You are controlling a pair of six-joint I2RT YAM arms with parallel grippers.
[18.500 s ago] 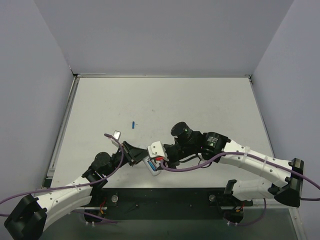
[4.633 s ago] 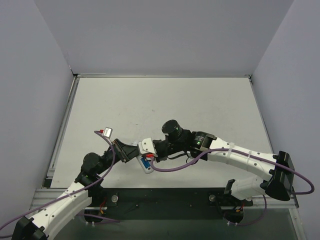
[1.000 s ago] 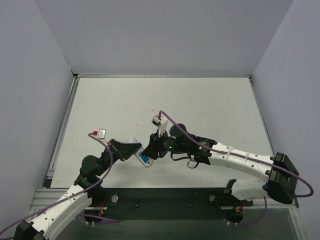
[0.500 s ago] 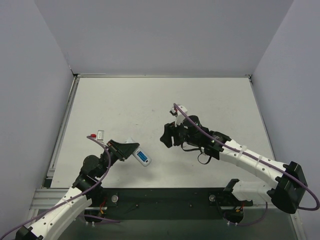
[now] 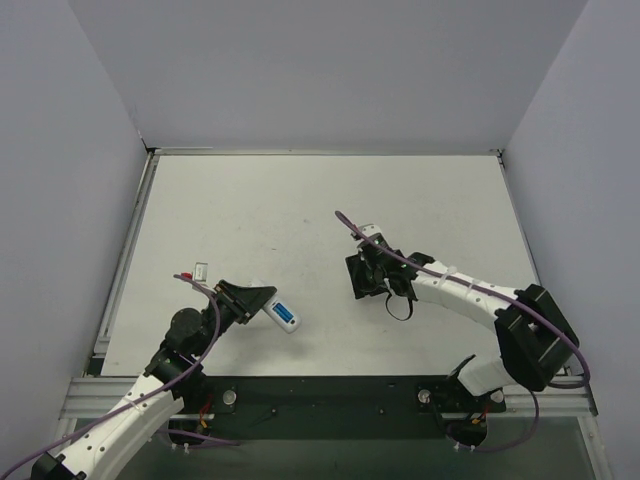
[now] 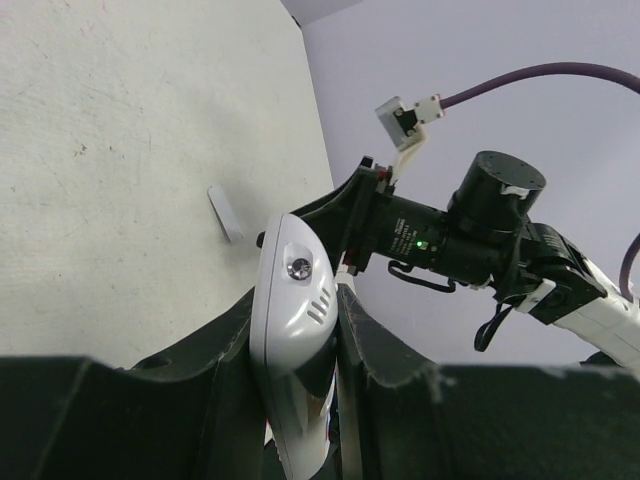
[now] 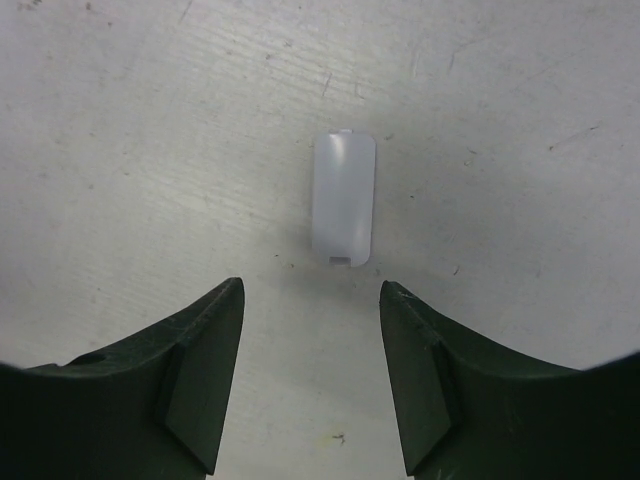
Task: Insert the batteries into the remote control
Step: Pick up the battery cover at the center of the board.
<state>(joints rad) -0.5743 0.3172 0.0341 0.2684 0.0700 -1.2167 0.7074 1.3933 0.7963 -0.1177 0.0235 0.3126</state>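
Observation:
My left gripper point(image 5: 262, 300) is shut on the white remote control point(image 5: 277, 311), holding it above the table at the near left. Blue batteries point(image 5: 287, 319) show in its upturned back. In the left wrist view the remote point(image 6: 290, 330) stands edge-on, clamped between both fingers of the left gripper point(image 6: 293, 298). My right gripper point(image 5: 358, 281) hangs over the table's middle, pointing down. In the right wrist view it point(image 7: 310, 290) is open and empty. A small white cover piece point(image 7: 343, 212) lies flat on the table just beyond its fingertips.
The same white cover piece point(image 6: 225, 213) lies on the table between the remote and the right arm point(image 6: 480, 240). Purple cables loop from both wrists. Pale walls close the table point(image 5: 250, 200) on three sides.
The right gripper has pulled back from the remote, swung right and turned downward, with its jaws wider apart. The left gripper has drifted slightly left, still gripping the remote.

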